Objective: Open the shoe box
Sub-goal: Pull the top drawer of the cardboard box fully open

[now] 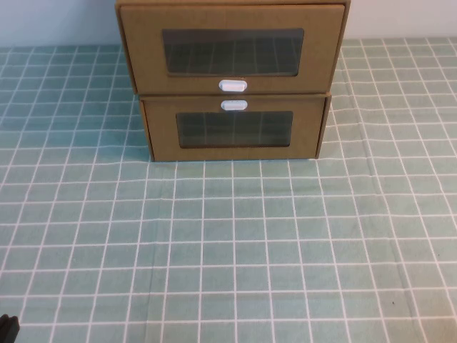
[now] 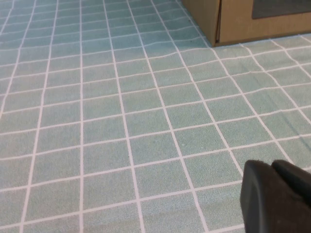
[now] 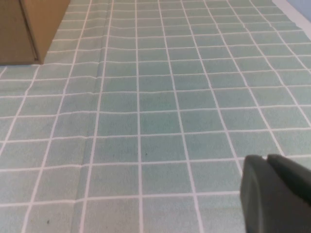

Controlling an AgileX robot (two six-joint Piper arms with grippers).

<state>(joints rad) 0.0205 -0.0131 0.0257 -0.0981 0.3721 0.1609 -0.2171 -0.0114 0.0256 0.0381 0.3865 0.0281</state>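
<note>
Two brown cardboard shoe boxes stand stacked at the table's far middle, each with a dark window and a white pull tab. The upper box has its tab at its lower edge; the lower box has its tab at its top edge. Both fronts sit flush and closed. My left gripper is shut and empty, low over the cloth, well short of the box corner. My right gripper is also shut and empty, far from the box's other corner.
A green cloth with a white grid covers the whole table. A black bit of the left arm shows at the near left corner. Behind the boxes is a pale wall.
</note>
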